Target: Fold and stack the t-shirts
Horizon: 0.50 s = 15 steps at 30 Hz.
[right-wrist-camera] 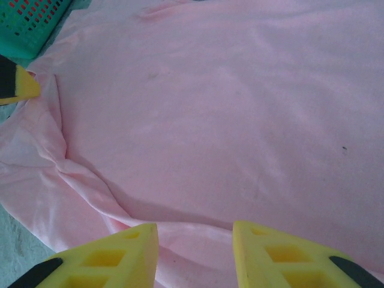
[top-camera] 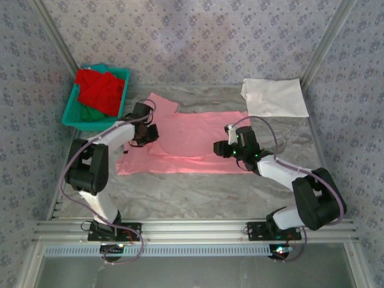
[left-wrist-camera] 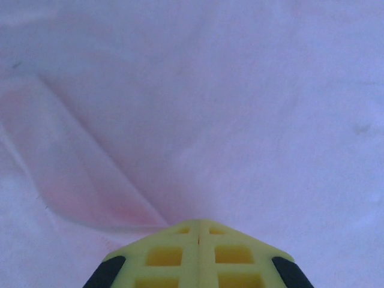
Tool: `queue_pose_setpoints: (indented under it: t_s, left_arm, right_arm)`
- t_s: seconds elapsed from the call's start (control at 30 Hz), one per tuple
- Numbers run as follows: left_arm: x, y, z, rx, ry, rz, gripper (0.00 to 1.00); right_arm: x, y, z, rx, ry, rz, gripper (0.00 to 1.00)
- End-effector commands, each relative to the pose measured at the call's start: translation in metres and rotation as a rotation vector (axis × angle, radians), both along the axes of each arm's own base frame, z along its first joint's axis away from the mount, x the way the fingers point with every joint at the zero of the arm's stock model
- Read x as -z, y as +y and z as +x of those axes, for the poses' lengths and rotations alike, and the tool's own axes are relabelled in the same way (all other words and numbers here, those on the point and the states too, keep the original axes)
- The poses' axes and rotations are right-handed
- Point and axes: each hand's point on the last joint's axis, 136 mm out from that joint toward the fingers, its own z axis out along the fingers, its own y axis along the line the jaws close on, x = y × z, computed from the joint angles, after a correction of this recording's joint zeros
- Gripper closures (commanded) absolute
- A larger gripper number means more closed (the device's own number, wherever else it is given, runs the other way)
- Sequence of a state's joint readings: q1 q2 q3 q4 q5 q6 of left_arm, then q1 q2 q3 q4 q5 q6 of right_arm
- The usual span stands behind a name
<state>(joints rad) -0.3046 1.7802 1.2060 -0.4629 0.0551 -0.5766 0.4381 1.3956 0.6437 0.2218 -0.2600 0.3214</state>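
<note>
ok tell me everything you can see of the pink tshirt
The pink t-shirt is light pink, plain soft cloth, spread across the middle of the grey table, one short sleeve pointing away near the teal basket. Mostly flat, it has creases and a raised fold at its left end. The left gripper is shut on a pinch there; the right gripper hangs open over its right part.
</note>
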Motion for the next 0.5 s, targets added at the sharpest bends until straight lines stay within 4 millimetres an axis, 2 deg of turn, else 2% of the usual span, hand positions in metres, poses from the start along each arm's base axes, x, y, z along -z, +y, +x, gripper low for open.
queue_pose_setpoints:
  t_s: [0.0, 0.07, 0.17, 0.23, 0.37, 0.47]
  left_arm:
    - [0.004, 0.000, 0.009, 0.030, 0.027, 0.054, 1.00]
    - [0.005, -0.001, 0.018, 0.048, 0.034, 0.079, 0.96]
    - [0.003, -0.008, 0.030, 0.086, 0.037, 0.105, 0.95]
    - [0.000, -0.014, 0.038, 0.109, 0.035, 0.119, 1.00]
    - [-0.009, -0.032, 0.053, 0.176, 0.018, 0.143, 1.00]
    - [-0.003, -0.037, 0.056, 0.217, 0.070, 0.197, 0.88]
  right_arm:
    - [-0.001, 0.000, -0.001, -0.002, 0.001, 0.019, 0.61]
    - [0.000, 0.000, -0.001, -0.002, 0.004, 0.020, 0.61]
    - [0.001, 0.001, -0.001, -0.004, 0.010, 0.022, 0.61]
    - [0.003, 0.001, 0.000, -0.004, 0.016, 0.021, 0.61]
    - [0.004, 0.003, 0.000, -0.005, 0.023, 0.025, 0.60]
    - [0.004, 0.004, -0.001, -0.010, 0.024, 0.026, 0.59]
